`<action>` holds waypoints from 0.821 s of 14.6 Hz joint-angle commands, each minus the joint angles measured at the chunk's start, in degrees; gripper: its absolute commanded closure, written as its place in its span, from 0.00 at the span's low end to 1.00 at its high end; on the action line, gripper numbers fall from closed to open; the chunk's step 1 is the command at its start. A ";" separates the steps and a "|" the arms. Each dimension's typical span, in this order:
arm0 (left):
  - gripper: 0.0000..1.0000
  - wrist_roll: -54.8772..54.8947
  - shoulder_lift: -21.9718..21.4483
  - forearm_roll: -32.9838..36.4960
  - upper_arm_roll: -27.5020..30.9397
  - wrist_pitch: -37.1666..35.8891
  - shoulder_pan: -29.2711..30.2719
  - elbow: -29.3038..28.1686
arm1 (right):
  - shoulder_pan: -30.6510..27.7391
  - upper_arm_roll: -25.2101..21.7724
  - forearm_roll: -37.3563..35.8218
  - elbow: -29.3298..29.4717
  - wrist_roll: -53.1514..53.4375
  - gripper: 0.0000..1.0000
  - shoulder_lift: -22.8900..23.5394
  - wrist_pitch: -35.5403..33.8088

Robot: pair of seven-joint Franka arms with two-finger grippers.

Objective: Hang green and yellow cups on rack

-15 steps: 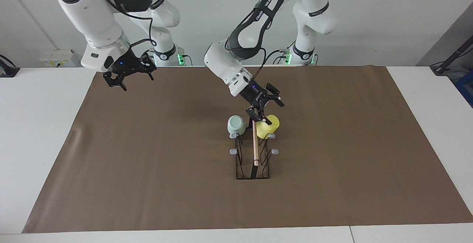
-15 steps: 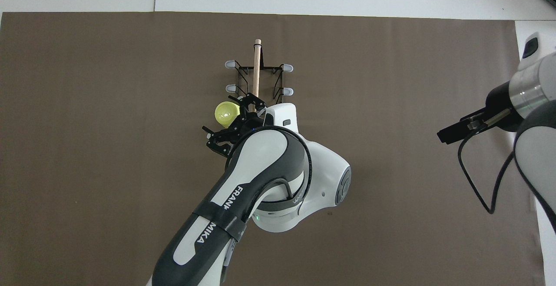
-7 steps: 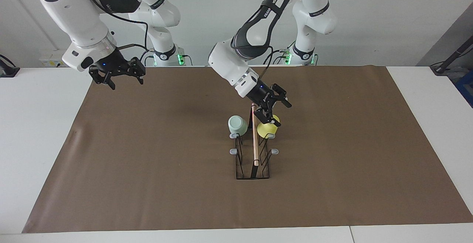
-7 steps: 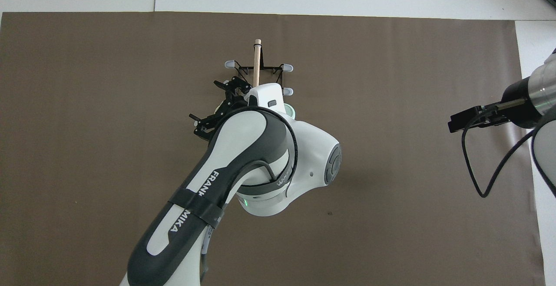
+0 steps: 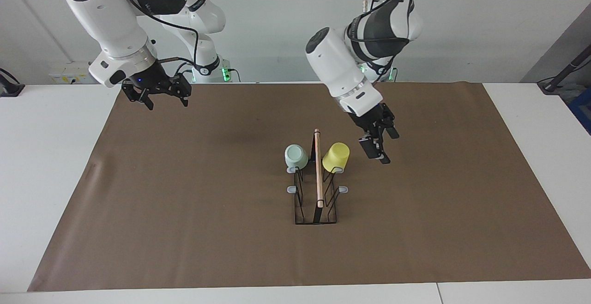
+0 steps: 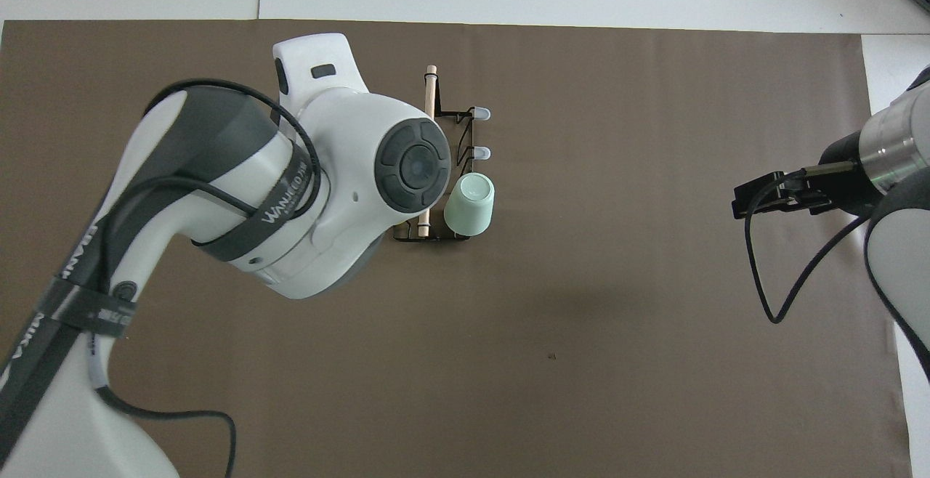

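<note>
The black wire rack with its wooden rod stands mid-mat. A pale green cup hangs mouth-down on a prong at the rack's robot end, on the side toward the right arm. The yellow cup hangs on the matching prong toward the left arm. My left gripper hovers open and empty just beside the yellow cup, apart from it. My right gripper waits open and empty over the mat's corner by its own base. Overhead, the green cup and rack show; the left arm hides the yellow cup.
A brown mat covers most of the white table. Several grey-tipped prongs on the rack carry nothing. In the overhead view the right gripper sits near the mat's edge.
The left gripper has drawn back from the yellow cup toward the left arm's end, and its arm has swung up. The yellow cup stays on its prong. The right gripper shifted slightly.
</note>
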 commanded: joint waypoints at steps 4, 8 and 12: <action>0.00 15.27 -1.62 -14.42 -0.86 10.77 10.38 -1.69 | -2.72 0.59 -0.25 0.02 0.56 0.00 -0.19 0.53; 0.00 29.40 -2.23 -24.27 -0.95 17.11 15.92 -3.98 | -4.04 2.70 -0.94 0.28 1.08 0.00 -0.28 0.71; 0.00 47.32 -3.11 -34.01 -1.04 17.29 21.55 -4.68 | -3.69 2.70 -1.39 2.83 1.08 0.00 -0.28 1.41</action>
